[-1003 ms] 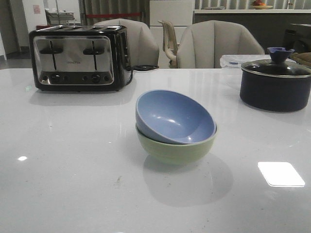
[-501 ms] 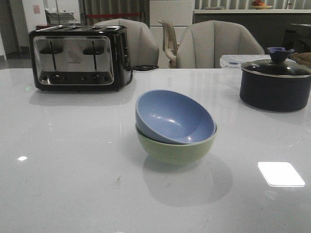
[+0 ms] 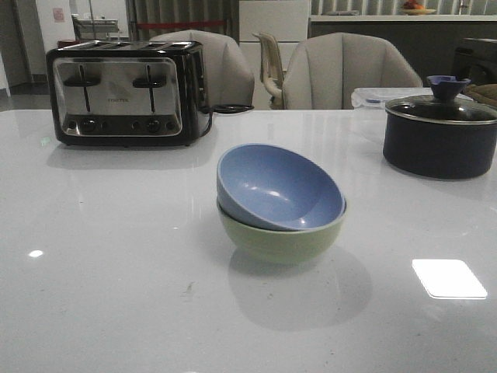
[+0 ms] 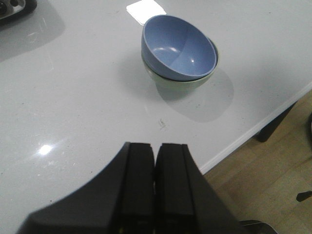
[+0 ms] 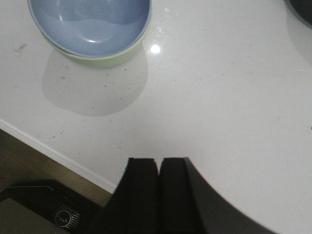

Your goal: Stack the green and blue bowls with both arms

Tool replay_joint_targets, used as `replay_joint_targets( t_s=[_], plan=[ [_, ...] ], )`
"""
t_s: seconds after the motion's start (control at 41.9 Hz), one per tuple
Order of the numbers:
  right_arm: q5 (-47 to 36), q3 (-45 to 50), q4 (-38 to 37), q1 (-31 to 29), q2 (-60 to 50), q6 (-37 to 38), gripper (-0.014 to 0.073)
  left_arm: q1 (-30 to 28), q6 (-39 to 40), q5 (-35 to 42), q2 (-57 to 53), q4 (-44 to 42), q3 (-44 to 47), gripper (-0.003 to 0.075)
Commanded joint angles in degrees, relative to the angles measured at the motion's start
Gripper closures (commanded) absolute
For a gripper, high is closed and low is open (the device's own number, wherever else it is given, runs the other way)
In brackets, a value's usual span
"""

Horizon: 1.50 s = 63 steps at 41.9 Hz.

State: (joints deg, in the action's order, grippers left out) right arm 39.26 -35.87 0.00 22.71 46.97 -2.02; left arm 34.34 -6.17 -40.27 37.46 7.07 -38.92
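Around the blue bowl [image 3: 279, 186], tilted inside the green bowl [image 3: 279, 237], the surface [image 3: 116, 295] lies bare; my left tool [image 4: 155, 183] and right tool [image 5: 159, 187] are closed, empty, near its edge.

— Can you see the whole green bowl [image 3: 279, 237]?
— No, the blue bowl [image 3: 276, 189] sits tilted inside and hides its inside. In the right wrist view both are cut off by the edge.
— And the toaster [image 4: 14, 7]?
— Only a corner in the left wrist view. The arms don't show from the front
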Motion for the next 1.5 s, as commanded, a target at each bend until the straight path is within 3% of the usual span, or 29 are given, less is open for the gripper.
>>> replay_joint_targets(
  t_s=[0.0,0.478,0.597,0.788,1.027,1.265,1.48],
  plan=[
    [-3.0,-1.4,0.0,0.0,-0.3,-0.4,0.0559,0.1,2.2,4.5,0.2,-2.6,-1.6,0.0617],
    [-3.1,-1.4,0.0,0.0,-0.3,-0.4,0.0559,0.1,2.1,4.2,0.2,-3.6,-1.6,0.0618],
    [-3.1,-1.4,0.0,0.0,-0.3,-0.4,0.0559,0.2,1.9,5.3,-0.9,-10.3,-0.2,0.0618],
    [-3.1,-1.4,0.0,0.0,-0.3,-0.4,0.0559,-10.3,2.0,16.2,-13.1,-14.5,12.1,0.0618],
    [-3.1,-1.4,0.0,0.0,-0.3,-0.4,0.0559,-23.1,2.2,28.1,-29.8,-9.1,28.9,0.0618],
    [-3.1,-1.4,0.0,0.0,-0.3,-0.4,0.0559,-28.6,2.2,36.5,-35.4,-3.6,37.4,0.0618],
    [-3.1,-1.4,0.0,0.0,-0.3,-0.4,0.0559,-29.2,2.2,39.6,-39.1,-3.1,40.3,0.0618]
  ],
)
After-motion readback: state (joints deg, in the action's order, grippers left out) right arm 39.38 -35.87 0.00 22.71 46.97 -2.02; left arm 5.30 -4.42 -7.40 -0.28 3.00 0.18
